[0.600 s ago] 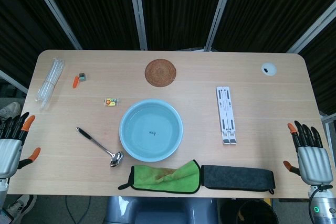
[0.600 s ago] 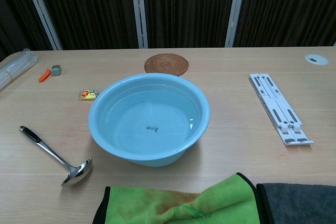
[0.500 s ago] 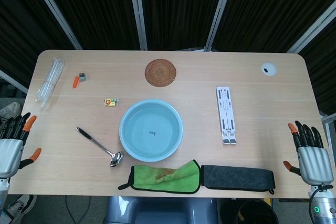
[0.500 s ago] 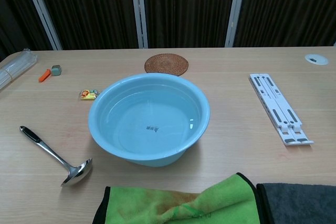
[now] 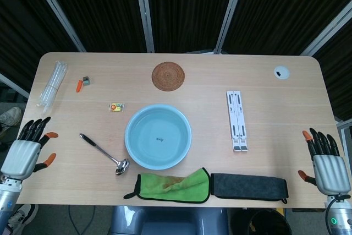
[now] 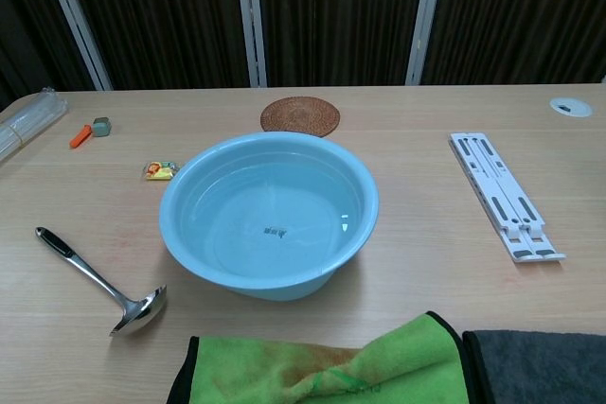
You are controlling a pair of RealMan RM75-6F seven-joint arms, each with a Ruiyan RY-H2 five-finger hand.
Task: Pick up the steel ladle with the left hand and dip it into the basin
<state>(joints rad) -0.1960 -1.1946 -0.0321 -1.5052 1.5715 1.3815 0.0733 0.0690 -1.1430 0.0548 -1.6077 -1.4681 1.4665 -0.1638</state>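
Ladle (image 5: 104,153) lies on the table, well apart from the left hand's (image 5: 25,155) spread, empty fingers (image 5: 37,127).

Steel ladle (image 5: 104,153) flat beside water-filled blue basin (image 5: 158,136)

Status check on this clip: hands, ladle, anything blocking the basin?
Left hand and right hand open, both at table edges. Steel ladle flat on table, untouched, left of basin. Nothing lies between them.

Basin (image 6: 270,215): a small dark mark on its inner bottom, too small to read.
Packet (image 6: 161,170): colourful print, illegible.
Other text: none readable.
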